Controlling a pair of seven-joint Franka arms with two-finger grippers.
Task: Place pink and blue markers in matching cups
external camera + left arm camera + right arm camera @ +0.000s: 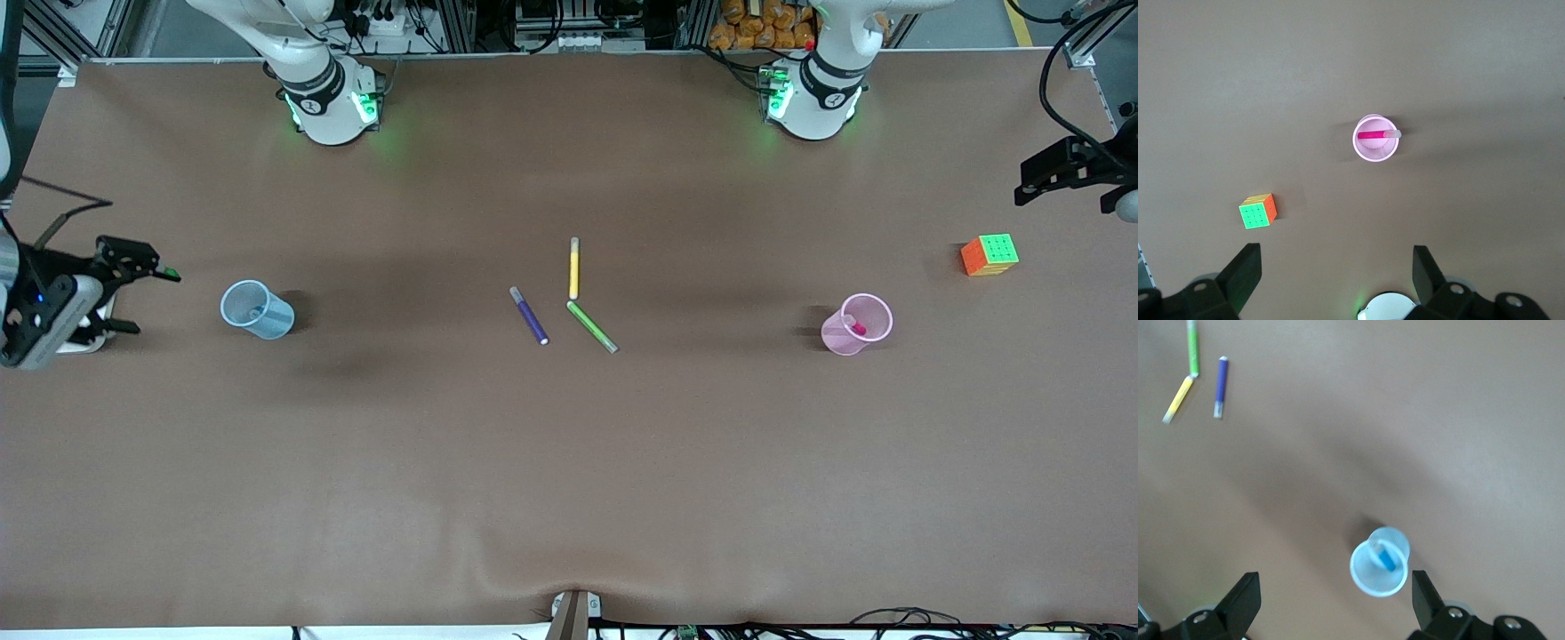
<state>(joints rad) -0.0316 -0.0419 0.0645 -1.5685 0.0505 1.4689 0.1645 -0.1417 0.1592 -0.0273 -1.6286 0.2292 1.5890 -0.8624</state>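
The pale blue cup (pixel 256 308) stands toward the right arm's end of the table with the blue marker (pixel 1386 557) leaning inside it. The pale pink cup (pixel 858 324) stands toward the left arm's end with the pink marker (pixel 855 326) inside, its paler end at the rim. My right gripper (pixel 153 302) is open and empty, over the table end beside the blue cup (pixel 1380 561). My left gripper (pixel 1031 182) is open and empty, over the table's left arm end. In the left wrist view the pink cup (pixel 1375 139) and pink marker (pixel 1377 135) lie apart from the left gripper (pixel 1336 267).
A dark purple marker (pixel 529 316), a yellow marker (pixel 574 268) and a green marker (pixel 592 326) lie mid-table between the cups. A colourful puzzle cube (pixel 989 254) sits at the left arm's end, farther from the front camera than the pink cup.
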